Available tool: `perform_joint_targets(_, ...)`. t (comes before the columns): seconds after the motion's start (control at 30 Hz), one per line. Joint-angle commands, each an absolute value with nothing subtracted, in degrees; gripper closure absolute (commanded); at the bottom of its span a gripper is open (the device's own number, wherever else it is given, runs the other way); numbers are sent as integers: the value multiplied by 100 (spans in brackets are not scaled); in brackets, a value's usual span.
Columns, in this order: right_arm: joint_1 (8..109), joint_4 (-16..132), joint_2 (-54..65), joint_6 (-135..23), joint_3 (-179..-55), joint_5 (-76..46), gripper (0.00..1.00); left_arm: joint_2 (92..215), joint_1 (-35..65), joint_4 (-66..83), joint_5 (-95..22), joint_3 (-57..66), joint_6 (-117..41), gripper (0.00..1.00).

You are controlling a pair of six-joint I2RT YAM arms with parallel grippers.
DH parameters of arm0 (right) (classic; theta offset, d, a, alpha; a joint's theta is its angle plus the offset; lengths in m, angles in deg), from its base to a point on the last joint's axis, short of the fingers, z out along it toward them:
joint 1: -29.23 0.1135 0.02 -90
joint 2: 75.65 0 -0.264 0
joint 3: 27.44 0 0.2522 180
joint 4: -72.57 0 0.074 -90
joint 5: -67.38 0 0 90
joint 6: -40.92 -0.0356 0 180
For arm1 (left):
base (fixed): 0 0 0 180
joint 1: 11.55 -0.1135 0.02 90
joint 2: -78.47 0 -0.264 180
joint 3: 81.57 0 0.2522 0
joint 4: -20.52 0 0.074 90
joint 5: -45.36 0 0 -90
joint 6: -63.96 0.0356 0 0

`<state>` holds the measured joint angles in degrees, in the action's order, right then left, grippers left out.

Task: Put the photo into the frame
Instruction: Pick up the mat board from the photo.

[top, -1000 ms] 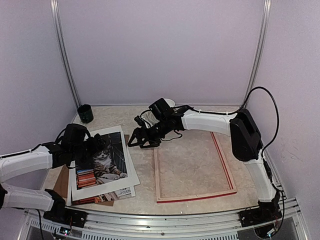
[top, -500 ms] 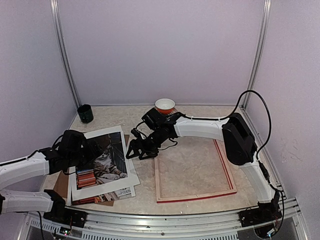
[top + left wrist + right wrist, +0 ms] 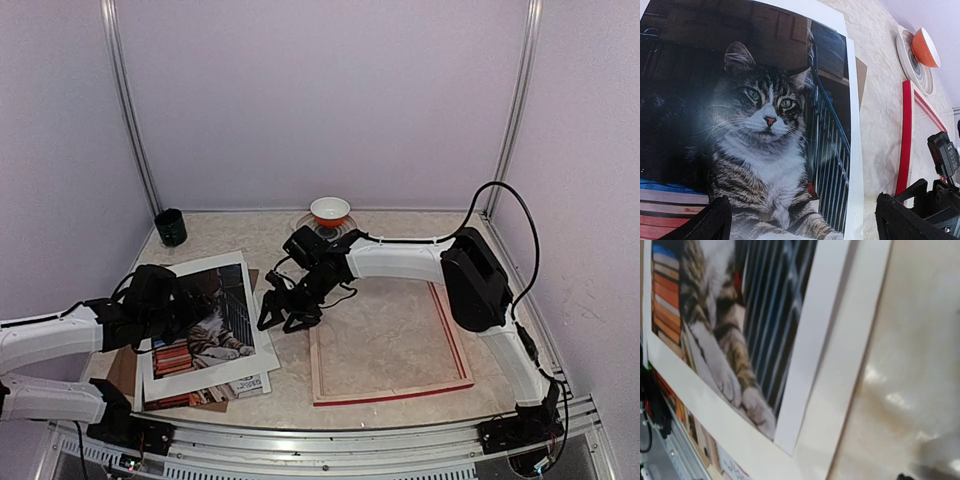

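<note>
The thin rectangular paper photo is showing a grey-striped tabby, reddish books and a dark background; the rectangular wooden frame is showing glossy red edges.

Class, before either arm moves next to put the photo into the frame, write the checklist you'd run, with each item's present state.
1. Frame lies flat, its opening empty: ok.
2. Photo lies left of the frame, face up: ok.
3. Left gripper open above the photo: ok.
4. Right gripper open at the photo's right edge, holding nothing: ok.
5. Photo lifted free of the sheets beneath: not yet.
</note>
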<state>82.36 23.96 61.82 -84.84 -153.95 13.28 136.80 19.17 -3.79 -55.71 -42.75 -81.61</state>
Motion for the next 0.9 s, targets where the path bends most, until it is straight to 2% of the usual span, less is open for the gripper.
perform_joint_targets(0.0,8427,2128,6354,-8532,-15424,1517,18,13709,2019,-155,-5669,-4393,-8227,1)
perform_joint_targets(0.37,8579,2057,6346,-8618,-15225,1710,20,13845,2113,6,-5597,-4313,-8176,1)
perform_joint_targets(0.87,8592,2826,6313,-9364,-14712,2406,21,13730,2185,-70,-5709,-4230,-8150,1)
